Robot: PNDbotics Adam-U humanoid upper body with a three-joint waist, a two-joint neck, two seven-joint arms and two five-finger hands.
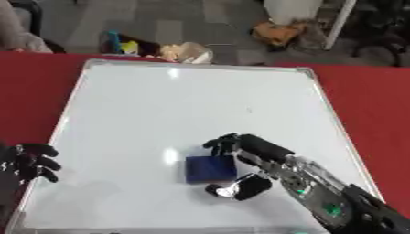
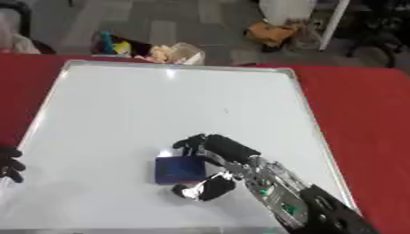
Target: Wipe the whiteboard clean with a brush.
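A white whiteboard (image 1: 192, 100) with a silver frame lies flat on the red table and looks free of marks. A dark blue block, the brush (image 1: 211, 168), rests on the board's lower middle. My right hand (image 1: 258, 165) comes in from the lower right; its fingers curl over the brush's far edge and its thumb sits by the near edge, but it is open, not shut on the brush. My left hand (image 1: 30, 162) hovers at the board's lower left edge with its fingers curled, holding nothing.
The red table (image 1: 372, 105) shows to the left and right of the board. Beyond the table's far edge, bags and small coloured items (image 1: 156, 48) lie on the grey floor. A person's sleeve (image 1: 16, 32) shows at the far left corner.
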